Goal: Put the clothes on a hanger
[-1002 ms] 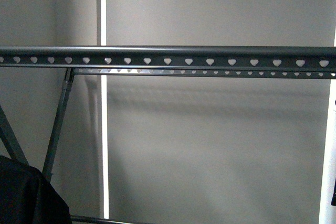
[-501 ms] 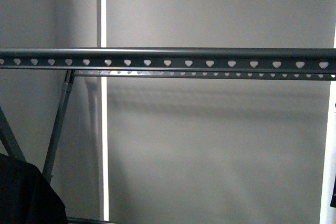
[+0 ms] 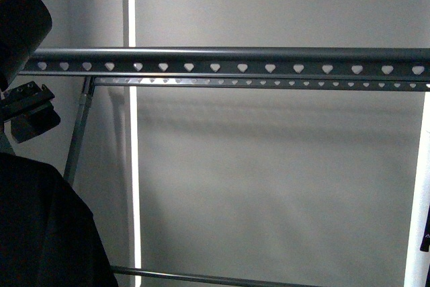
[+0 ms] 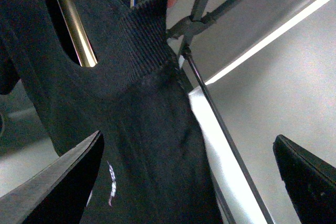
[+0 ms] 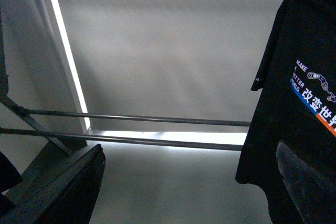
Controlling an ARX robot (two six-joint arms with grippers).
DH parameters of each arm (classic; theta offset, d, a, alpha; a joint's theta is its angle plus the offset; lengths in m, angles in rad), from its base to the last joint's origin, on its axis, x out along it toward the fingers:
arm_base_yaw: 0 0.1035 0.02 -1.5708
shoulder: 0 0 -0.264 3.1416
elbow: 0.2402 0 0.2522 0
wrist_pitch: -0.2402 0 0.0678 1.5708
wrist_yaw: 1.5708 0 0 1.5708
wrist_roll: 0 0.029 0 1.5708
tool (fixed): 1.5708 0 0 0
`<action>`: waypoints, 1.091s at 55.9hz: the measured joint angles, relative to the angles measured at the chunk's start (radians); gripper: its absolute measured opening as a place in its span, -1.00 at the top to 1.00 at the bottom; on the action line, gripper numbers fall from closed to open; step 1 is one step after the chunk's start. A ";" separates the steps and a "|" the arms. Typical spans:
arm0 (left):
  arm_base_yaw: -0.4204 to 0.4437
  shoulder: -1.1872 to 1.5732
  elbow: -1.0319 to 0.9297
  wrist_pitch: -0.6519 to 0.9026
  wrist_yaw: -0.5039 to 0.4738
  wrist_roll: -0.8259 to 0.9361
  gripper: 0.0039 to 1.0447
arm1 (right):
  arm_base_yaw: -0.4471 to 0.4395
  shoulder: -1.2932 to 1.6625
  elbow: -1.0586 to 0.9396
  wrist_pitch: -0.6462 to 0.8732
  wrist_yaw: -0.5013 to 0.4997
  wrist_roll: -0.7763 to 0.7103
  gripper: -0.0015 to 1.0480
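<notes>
Rising in the lower left of the front frame, the black soft-fabric shirt (image 3: 40, 233) now fills far more of that corner than it did a second ago. Its top edge is much nearer the long grey metal rack rail punched with heart-shaped holes (image 3: 228, 62). A rounded black mass (image 3: 20, 25) and a black bracket-like part (image 3: 28, 109) have come into the upper left, overlapping the rail's end. The rail itself sits a little higher in the frame, and a thin lower bar (image 3: 201, 277) now spans more of the bottom edge. I judge the shirt is held by neither gripper and is not yet hung on the rail.

In the left wrist view the shirt's ribbed collar (image 4: 142, 35) wraps a brassy hook stem (image 4: 79, 30). The left gripper (image 4: 187, 137) has its jaws spread wide, with the fabric beyond them and not pinched. The right gripper (image 5: 190, 148) is likewise spread and empty, facing a black printed shirt (image 5: 299, 103). Whether that is the same garment I cannot tell.

Part of the shirt is cut off. The rounded mass is too dark to identify, the hook's tip lies out of view, and a dark sliver (image 3: 425, 233) at the right edge is unreadable.
</notes>
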 joint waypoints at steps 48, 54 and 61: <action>0.041 -0.014 -0.194 0.131 0.352 0.269 0.93 | 0.000 0.000 0.000 0.000 0.000 0.000 -0.86; 0.037 -0.086 -0.281 0.126 0.477 0.390 0.93 | 0.000 0.000 0.000 0.000 0.000 0.000 -0.86; 0.029 -0.190 -0.367 0.120 0.659 0.545 0.93 | 0.000 0.000 0.000 0.000 0.000 0.000 -0.86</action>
